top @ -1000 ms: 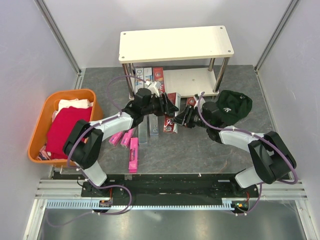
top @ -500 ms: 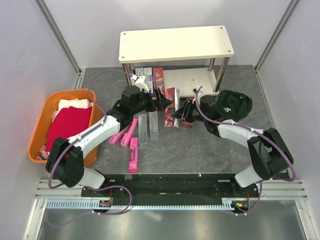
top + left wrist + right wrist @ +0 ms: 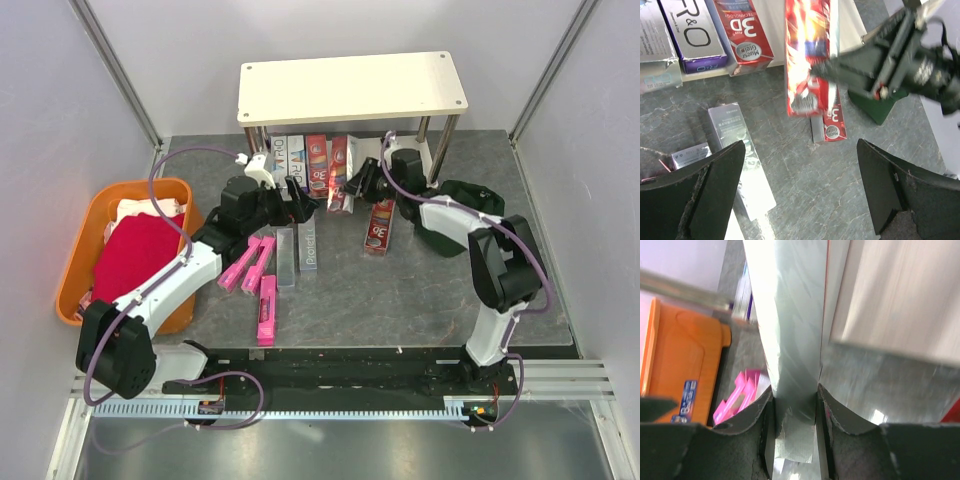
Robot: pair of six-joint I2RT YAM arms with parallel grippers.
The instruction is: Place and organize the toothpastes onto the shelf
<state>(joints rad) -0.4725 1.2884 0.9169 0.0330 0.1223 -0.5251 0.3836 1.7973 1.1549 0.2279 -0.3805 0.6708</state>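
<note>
Clamped in the right gripper (image 3: pixel 352 186), the red box (image 3: pixel 340 160) points lengthwise at the shelf's lower board (image 3: pixel 365 148) just ahead; the left gripper (image 3: pixel 298 194) hangs wide, empty.

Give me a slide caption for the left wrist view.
Open left gripper above the table; right gripper holds a red toothpaste box at the shelf.

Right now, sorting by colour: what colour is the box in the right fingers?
Red box, clearest in left wrist view.
</note>
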